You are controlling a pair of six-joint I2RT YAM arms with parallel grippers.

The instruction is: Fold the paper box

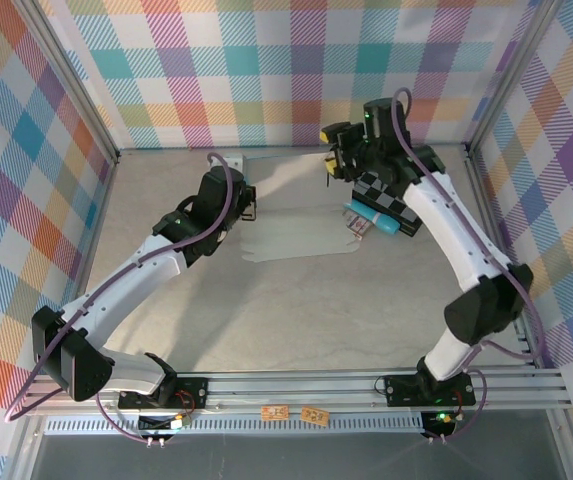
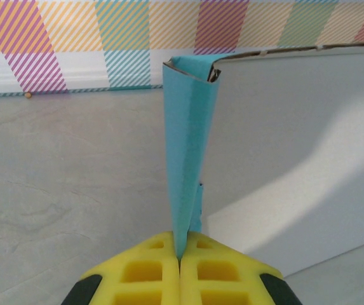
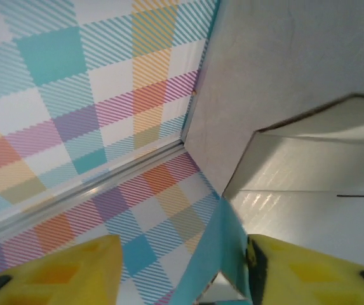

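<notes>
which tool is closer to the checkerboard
Right. The right tool is just up-left of the checkerboard in the top view; the left tool sits across the paper box, pinching its left flap.

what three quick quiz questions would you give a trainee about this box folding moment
1. True or false: the left gripper is shut on a teal flap of the paper box.
2. Pick one. The right gripper has its jaws: A) shut tight; B) apart, with a teal box edge between them; C) apart, with nothing between them.
3. Fill in: seen from the top, the part of the box lying flat on the table has its ___ side up.

Key: 1 true; 2 B; 3 grey-white.
</notes>
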